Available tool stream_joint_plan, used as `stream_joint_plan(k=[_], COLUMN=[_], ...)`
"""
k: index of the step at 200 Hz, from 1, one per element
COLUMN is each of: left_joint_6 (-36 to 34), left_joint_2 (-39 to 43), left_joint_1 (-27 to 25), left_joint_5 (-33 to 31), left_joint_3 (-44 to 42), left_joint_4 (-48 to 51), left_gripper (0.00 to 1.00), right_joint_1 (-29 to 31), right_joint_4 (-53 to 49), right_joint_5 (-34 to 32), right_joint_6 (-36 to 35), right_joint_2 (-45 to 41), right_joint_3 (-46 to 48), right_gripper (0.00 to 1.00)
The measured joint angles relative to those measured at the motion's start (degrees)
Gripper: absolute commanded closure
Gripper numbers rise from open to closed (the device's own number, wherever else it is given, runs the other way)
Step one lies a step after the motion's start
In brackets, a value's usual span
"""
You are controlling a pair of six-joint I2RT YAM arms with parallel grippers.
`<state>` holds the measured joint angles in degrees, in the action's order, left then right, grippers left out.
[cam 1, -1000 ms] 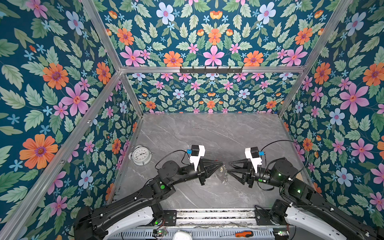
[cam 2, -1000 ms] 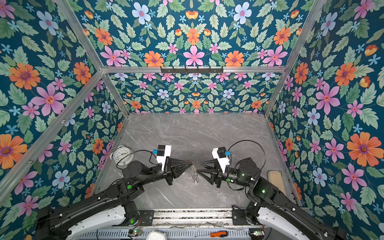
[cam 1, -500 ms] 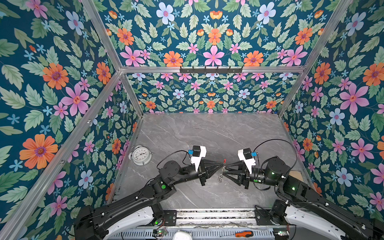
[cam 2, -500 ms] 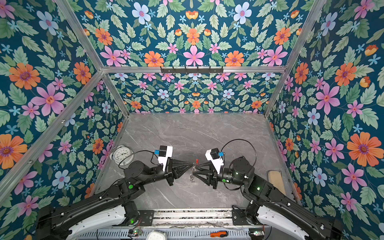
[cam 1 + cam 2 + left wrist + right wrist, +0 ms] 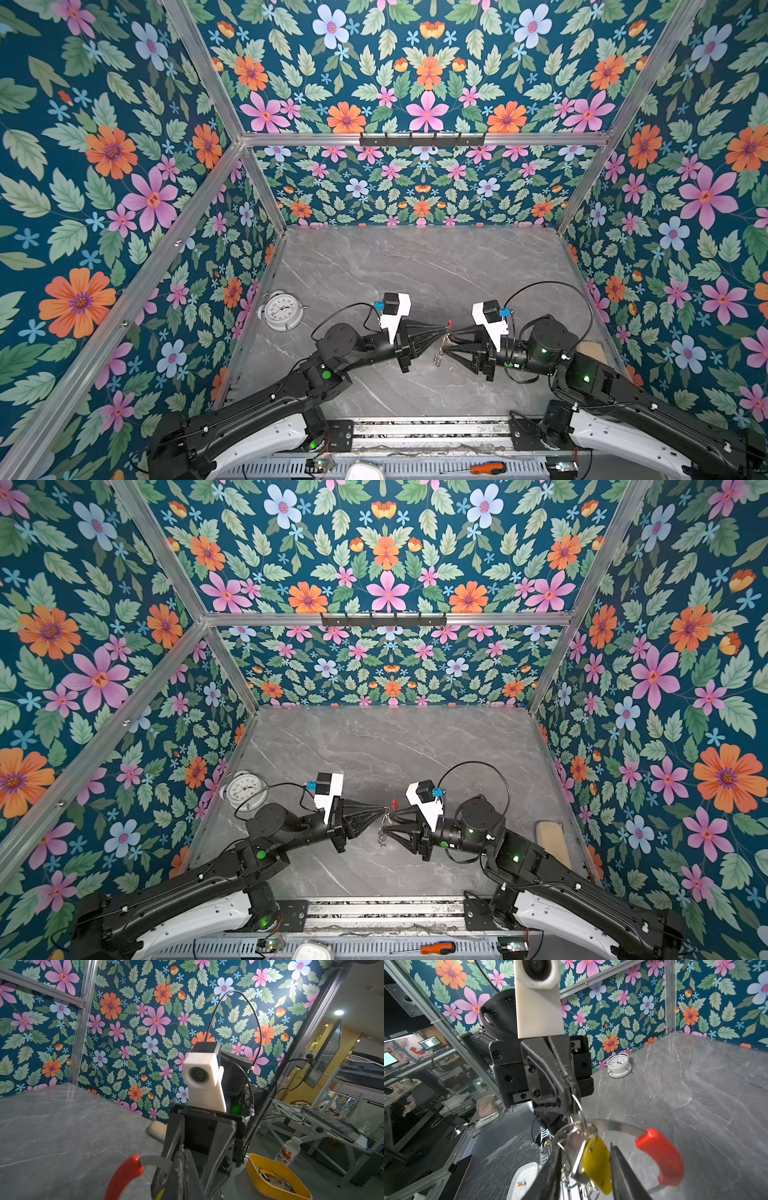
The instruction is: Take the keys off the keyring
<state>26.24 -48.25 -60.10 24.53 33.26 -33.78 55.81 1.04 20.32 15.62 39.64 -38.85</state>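
L gripper pressed shut on keyring | R gripper jaws apart astride yellow key, contact unclear | table open behind; clock at left edge

Black jointed arms with white base shells, white camera mounts, looping black cables.

Cut off by the right wrist view's edge: keyring. Half hidden behind yellow key: silver key, head unseen. Grip of right tool on them: unclear. Too small in both top views: keys.
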Motion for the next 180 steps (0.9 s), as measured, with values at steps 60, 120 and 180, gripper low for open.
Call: stream_joint_plan(k=[60, 120, 180], left_joint_6=[-0.7, -0.9, -0.9], left_joint_2=[1.7, 2.8, 2.8], left_joint_1=[0.0, 0.0, 0.0], left_joint_5=[-0.5, -1.4, -2.1], left_joint_3=[-1.1, -1.4, -1.5], left_joint_4=[0.2, 0.5, 0.3], left_gripper=[1.0, 1.0, 1.0], right_joint_1=[0.0, 0.0, 0.3], right_joint_4=[0.2, 0.0, 0.0], right_joint_5=[-2.8, -4.5, -4.8], right_joint_6=[-0.2, -0.2, -0.2], right_joint_2=[-3.5, -3.1, -1.7], right_joint_3=[1.7, 2.6, 2.6], right_gripper=[0.6, 0.62, 0.68])
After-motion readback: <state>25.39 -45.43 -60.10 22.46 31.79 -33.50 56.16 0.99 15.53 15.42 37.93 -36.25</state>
